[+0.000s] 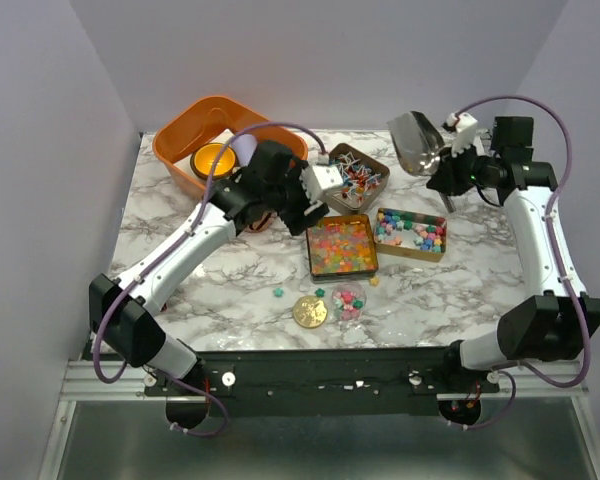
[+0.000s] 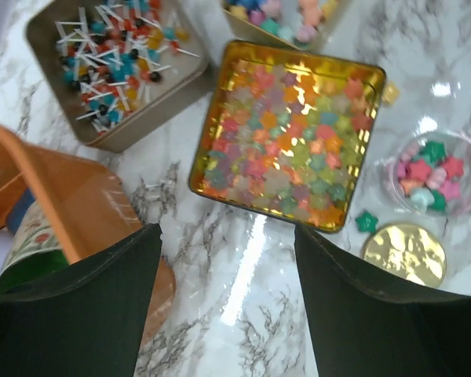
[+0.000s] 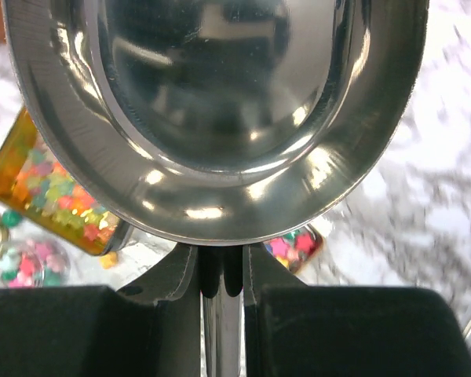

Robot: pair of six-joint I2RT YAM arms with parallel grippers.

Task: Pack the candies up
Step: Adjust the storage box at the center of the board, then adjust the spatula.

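Top external view, landmark: square gold tin of glossy orange, yellow and pink candies (image 1: 342,246), mid-table; every place below is given from it.
Far left of the tin: orange plastic tub (image 1: 185,133), holding a yellow-orange bowl (image 1: 215,159); what else sits inside is hidden by the left arm.
Just left of the tin: left gripper (image 2: 228,271), fingers spread wide with nothing between them, hovering over bare marble (image 2: 255,259).
Behind the tin: brown tin of small stick-and-wrapper sweets (image 1: 357,178).
In front of the tin: flat gold disc (image 1: 310,311), and a clear round cup (image 1: 347,301) with a few star candies in it; loose pieces lie around on the table.
Right of the tin: second gold tin of pastel candies (image 1: 411,233).
Far right and above: right gripper (image 3: 221,271), fingers pinched on the handle of a shiny steel scoop (image 1: 417,141), held raised; the bowl looks empty.
Step in hand: probably getting ready to scoop candies from a tin.
Next move: likely lowering the scoop into a tin, while the left gripper reaches for the yellow-orange bowl.
Hard to make out: the scoop fills most of the right wrist view, and the background there is blurred.
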